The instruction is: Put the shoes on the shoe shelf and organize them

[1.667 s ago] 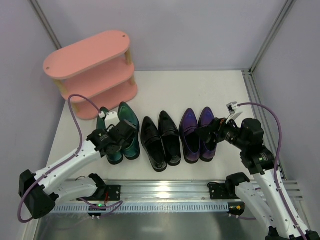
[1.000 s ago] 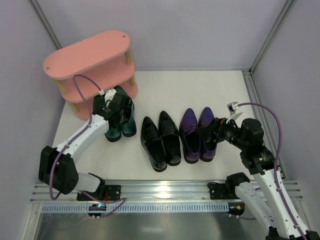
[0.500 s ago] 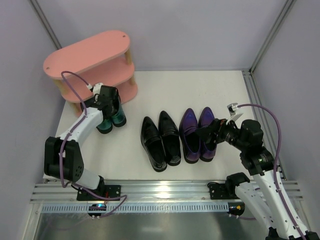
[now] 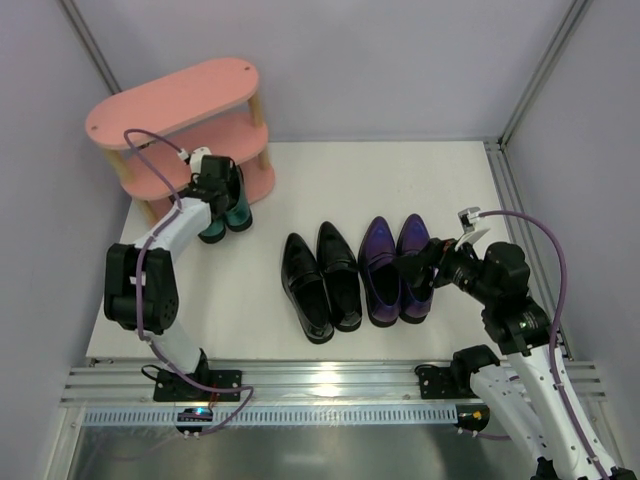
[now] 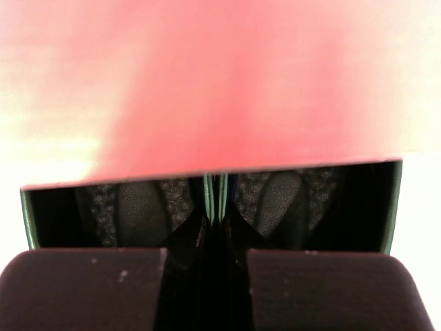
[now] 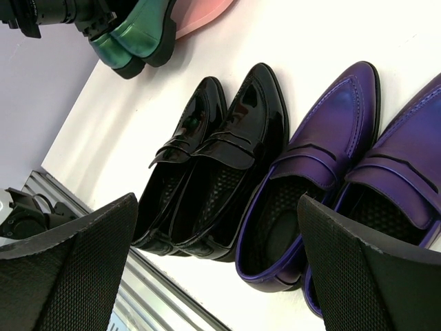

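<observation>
teal-green pair (image 4: 226,212): two loafers side by side, pinched together in the left hand (image 4: 220,192), whose pads (image 5: 103,289) are nearly closed on the two touching inner walls; the dark insides show on either side of the grip. heels face the near side and toes point at the shoe shelf (image 4: 180,108), reaching its lowest tier under the hand; whether they rest on the board or hang above it cannot be told. in the wrist view a blurred pink board fills everything above the shoes. left arm (image 4: 165,235): stretched far forward and to the left of its base, hand angled down at the shelf's front. black pair (image 4: 320,282) and purple pair (image 4: 394,268): on the counter (image 4: 400,180), toes away from the bases, the pairs near each other and well apart from the teal-green pair. right hand (image 4: 418,272): jaws wide apart, holding nothing, poised over the purple pair's right shoe. room: bare counter behind both pairs and between them and the shelf; the shelf stands in the far left corner, close to the wall.
</observation>
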`<move>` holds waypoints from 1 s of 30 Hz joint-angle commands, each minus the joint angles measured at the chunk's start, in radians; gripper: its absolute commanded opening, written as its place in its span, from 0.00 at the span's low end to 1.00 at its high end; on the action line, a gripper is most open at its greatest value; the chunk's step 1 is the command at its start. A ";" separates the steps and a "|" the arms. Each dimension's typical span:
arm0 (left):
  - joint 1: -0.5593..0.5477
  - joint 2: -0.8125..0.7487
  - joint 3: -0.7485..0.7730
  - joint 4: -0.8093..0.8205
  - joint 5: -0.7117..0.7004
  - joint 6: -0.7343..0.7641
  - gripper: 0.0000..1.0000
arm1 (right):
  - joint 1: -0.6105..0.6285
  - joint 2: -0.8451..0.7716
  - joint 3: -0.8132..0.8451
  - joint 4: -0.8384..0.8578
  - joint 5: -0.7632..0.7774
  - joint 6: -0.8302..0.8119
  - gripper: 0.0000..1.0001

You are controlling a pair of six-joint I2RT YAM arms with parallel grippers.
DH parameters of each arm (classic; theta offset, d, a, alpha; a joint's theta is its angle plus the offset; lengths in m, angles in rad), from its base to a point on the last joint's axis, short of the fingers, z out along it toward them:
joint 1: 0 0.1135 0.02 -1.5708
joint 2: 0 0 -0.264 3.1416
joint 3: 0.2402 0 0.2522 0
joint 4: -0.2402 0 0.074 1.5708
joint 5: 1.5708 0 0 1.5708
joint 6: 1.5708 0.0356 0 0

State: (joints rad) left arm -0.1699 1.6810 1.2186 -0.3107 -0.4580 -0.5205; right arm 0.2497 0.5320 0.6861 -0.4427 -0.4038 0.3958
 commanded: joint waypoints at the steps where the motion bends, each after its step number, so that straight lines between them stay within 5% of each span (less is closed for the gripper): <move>1: 0.015 -0.015 0.111 0.205 -0.051 0.065 0.00 | 0.006 -0.007 -0.002 0.015 0.010 0.003 0.97; 30: 0.033 0.079 -0.027 0.210 -0.013 -0.012 0.04 | 0.005 -0.017 0.000 0.010 0.002 0.002 0.98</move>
State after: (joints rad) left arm -0.1493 1.7679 1.1957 -0.1932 -0.4915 -0.5018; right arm 0.2497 0.5270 0.6842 -0.4431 -0.4030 0.3954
